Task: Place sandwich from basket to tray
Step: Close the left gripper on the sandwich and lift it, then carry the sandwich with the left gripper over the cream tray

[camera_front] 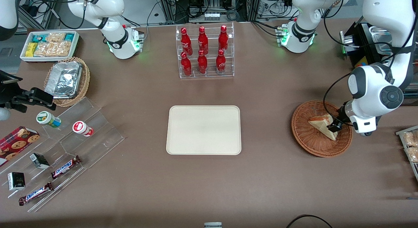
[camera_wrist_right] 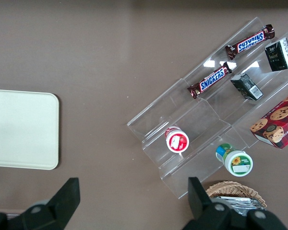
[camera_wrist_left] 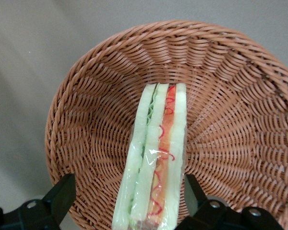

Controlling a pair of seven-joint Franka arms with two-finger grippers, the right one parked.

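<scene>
My brown table (camera_front: 267,175) carries the cream tray (camera_front: 203,130) at its middle. Farther from the front camera than the tray stands a clear rack of red bottles (camera_front: 205,51). Toward my working end lies the reddish-brown basket (camera_front: 313,143), where my gripper (camera_front: 336,126) sits low over the sandwich (camera_front: 321,124). Toward the parked arm's end rest a clear stepped stand (camera_front: 81,133) with snack bars and cups, a tan wicker basket (camera_front: 83,82) holding a foil container, and a white bin of snack packets (camera_front: 49,45).
</scene>
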